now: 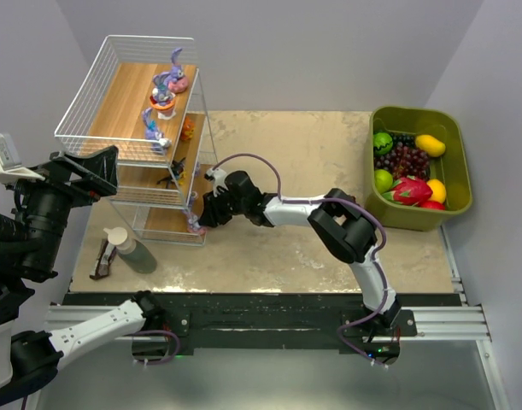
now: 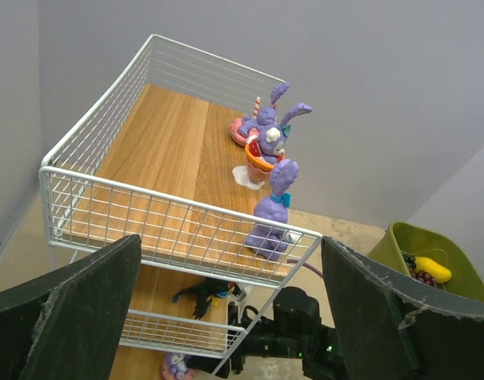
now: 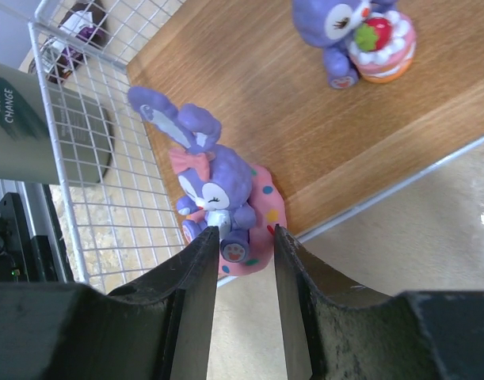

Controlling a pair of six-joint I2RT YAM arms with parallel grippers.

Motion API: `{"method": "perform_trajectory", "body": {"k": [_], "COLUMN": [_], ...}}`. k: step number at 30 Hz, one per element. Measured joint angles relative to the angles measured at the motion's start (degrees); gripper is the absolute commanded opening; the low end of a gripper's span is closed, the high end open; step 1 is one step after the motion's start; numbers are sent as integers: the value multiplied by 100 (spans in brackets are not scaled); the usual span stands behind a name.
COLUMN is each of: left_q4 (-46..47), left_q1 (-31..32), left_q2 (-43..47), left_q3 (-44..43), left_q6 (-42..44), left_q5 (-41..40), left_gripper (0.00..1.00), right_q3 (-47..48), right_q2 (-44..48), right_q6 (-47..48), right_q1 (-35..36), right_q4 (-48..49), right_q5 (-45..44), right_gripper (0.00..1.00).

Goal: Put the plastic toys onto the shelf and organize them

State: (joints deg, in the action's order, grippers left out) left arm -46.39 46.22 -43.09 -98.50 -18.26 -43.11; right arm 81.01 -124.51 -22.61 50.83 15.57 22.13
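Fingers [image 3: 198, 301] of the right gripper [image 3: 245, 236] stand narrowly apart, flanking the feet of a purple bunny [image 3: 218, 186] on a pink dotted base; a firm grip cannot be confirmed. The bunny sits at a corner of the lowest board of the shelf [image 3: 305, 119], its base reaching the board's edge. The left gripper [image 2: 230, 241] is spread wide, holding nothing, facing the top tier, where three purple figurines [image 2: 267, 150] stand.
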Motion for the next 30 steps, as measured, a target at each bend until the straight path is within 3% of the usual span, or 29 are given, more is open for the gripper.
{"method": "perform_trajectory", "body": {"k": [30], "left_q4": [0], "left_q1": [0], "left_q2": [2], "left_q3": [0], "left_q6": [0], "left_q5": [-15], "left_gripper": [100], "right_q3": [874], "right_q2": [-627], "right_q6": [603], "right_q1": [59], "right_q4": [-17], "right_q5": [315], "right_gripper": [41]}}
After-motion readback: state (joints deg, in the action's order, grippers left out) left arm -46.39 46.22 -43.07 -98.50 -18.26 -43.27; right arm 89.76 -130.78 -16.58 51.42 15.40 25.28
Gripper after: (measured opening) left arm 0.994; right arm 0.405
